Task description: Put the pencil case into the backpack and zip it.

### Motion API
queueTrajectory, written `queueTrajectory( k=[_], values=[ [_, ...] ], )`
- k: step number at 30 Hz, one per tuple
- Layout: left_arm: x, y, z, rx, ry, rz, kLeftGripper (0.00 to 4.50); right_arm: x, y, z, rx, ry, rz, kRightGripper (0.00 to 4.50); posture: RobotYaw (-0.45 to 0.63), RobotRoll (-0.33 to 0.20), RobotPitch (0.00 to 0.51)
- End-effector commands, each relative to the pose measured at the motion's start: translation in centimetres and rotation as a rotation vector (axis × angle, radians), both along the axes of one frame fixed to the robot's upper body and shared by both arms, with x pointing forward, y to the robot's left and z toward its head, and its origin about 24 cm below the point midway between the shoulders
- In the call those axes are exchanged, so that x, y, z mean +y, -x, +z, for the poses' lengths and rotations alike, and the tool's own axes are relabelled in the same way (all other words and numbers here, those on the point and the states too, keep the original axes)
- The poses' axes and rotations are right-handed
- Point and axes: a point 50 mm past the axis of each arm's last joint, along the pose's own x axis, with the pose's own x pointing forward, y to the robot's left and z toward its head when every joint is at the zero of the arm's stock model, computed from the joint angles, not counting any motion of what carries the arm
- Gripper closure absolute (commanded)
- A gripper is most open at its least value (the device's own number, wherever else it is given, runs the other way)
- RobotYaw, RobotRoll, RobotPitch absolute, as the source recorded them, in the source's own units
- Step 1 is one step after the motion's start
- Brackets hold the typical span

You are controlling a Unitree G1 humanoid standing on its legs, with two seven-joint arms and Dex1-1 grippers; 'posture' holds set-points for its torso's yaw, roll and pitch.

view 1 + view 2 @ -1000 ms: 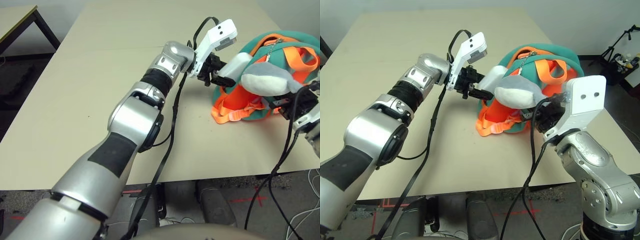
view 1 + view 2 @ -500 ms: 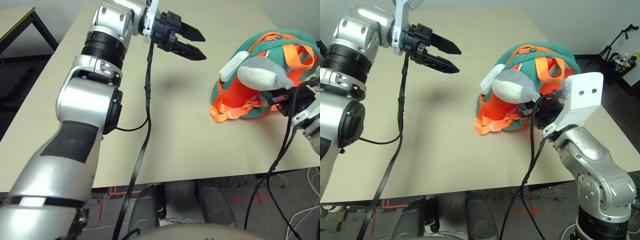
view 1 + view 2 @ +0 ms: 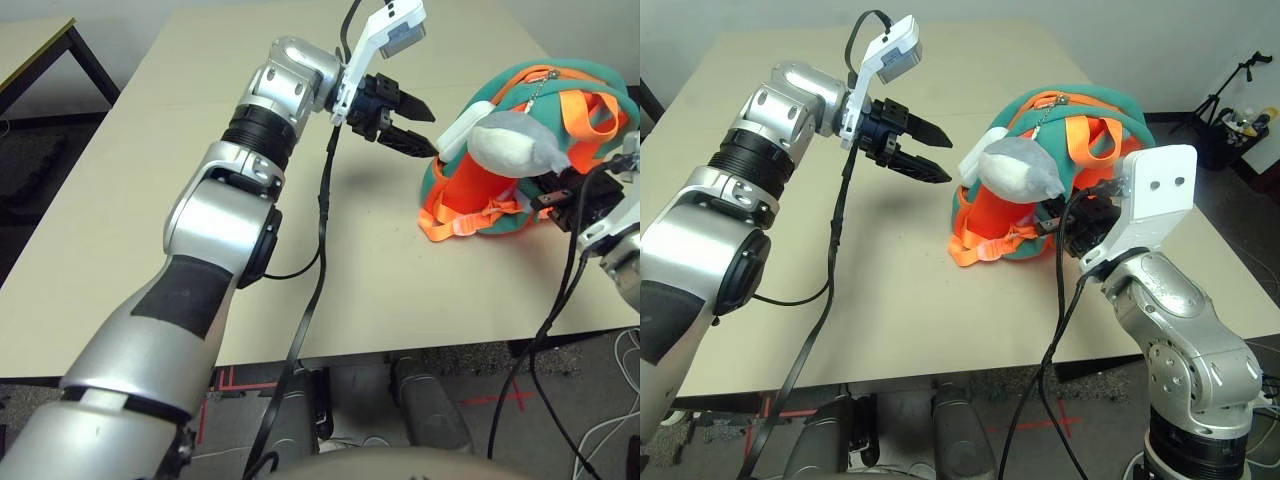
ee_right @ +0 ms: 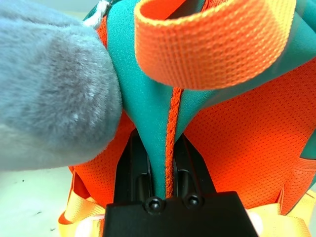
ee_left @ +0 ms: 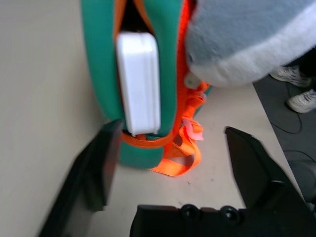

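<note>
Right gripper pinches teal-and-orange fabric backpack, steadying mouth; flat white pencil case half-inserted; left gripper spread wide, empty, poised to push.

light: bright, even, from overhead | shadows: soft dark patch on the beige matte table under the left gripper | glare: none | blur: left wrist view soft, its black fingers smeared; grey plush whale charm fuzzy close to lens | edges: no clear distortion
</note>
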Motion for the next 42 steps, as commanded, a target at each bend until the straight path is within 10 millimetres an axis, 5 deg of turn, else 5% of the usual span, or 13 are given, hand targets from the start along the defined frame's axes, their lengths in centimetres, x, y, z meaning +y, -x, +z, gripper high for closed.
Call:
queueTrajectory(
  k=[1,14,31,42],
  values=[
    [0.4,-0.1,0.2,0.002,-0.005,0.015,0.32,0.5,0.3,0.0,-0.015,0.004,0.022,4.23,-0.3,0.0,0.118],
    [-0.4,-0.1,-0.9,0.022,-0.031,-0.009,4.5,0.8,0.2,0.1,-0.021,0.005,0.029,4.23,-0.31,0.0,0.119],
    [-1.7,-0.8,-3.8,0.062,-0.005,0.092,4.5,1.4,0.5,0.1,-0.027,-0.007,0.026,4.23,-0.35,0.0,0.131],
    [-4.2,-0.4,-5.0,0.072,0.03,0.097,4.5,1.6,0.5,0.1,-0.026,-0.013,0.028,4.23,-0.36,0.0,0.135]
  ],
)
